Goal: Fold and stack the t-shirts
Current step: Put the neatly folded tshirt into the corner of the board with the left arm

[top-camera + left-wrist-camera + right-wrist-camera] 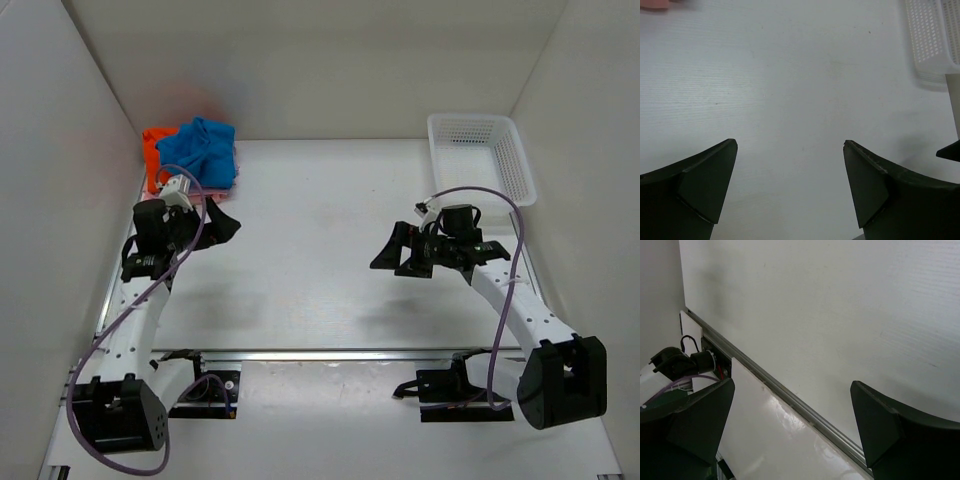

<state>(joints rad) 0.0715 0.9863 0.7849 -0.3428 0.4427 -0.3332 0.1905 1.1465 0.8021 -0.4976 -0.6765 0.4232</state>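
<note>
A bright blue t-shirt [205, 150] lies bunched on a stack at the back left corner. A folded orange one [152, 152] shows at the stack's left and a pink edge [215, 192] below it; the lavender one is hidden. My left gripper [222, 226] is open and empty, just in front of the stack. My right gripper [393, 258] is open and empty over the bare table right of centre. In the left wrist view the left gripper [790, 145] frames bare table, with a pink sliver [655, 5] at the top left. In the right wrist view the right gripper [792, 385] frames the table's front rail.
A white mesh basket [480, 155] stands at the back right and also shows in the left wrist view [932, 35]. White walls close in the table on three sides. A metal rail [330, 352] runs along the front edge, with the arm bases in front of it.
</note>
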